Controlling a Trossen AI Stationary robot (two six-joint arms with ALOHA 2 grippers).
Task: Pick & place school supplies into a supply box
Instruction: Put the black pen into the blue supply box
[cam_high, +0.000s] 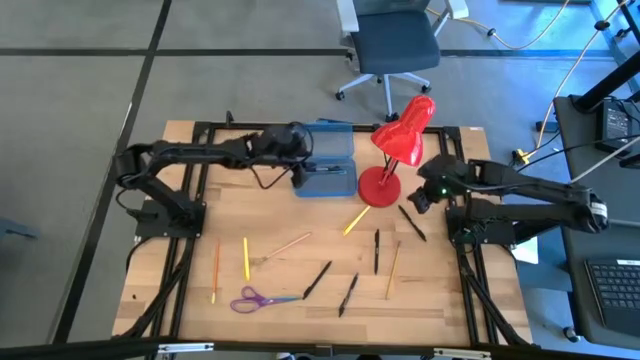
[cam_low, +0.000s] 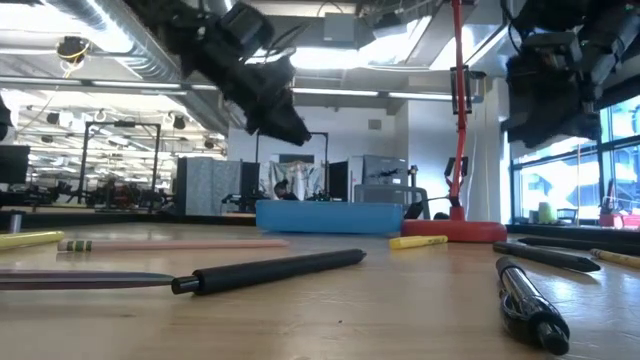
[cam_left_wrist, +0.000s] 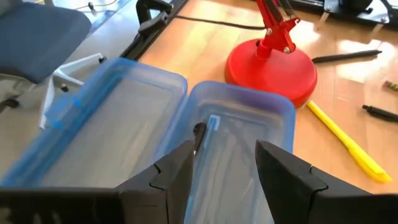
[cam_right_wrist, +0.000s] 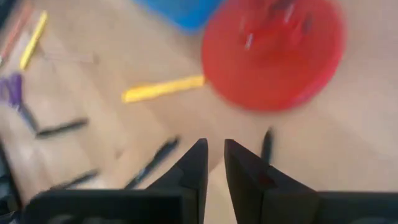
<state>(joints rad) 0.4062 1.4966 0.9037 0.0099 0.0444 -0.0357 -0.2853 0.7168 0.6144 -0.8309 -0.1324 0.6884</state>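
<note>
Supply box (cam_high: 325, 170) left of lamp (cam_high: 392, 160), pens (cam_high: 350, 275) and scissors (cam_high: 250, 299) scattered in front
</note>
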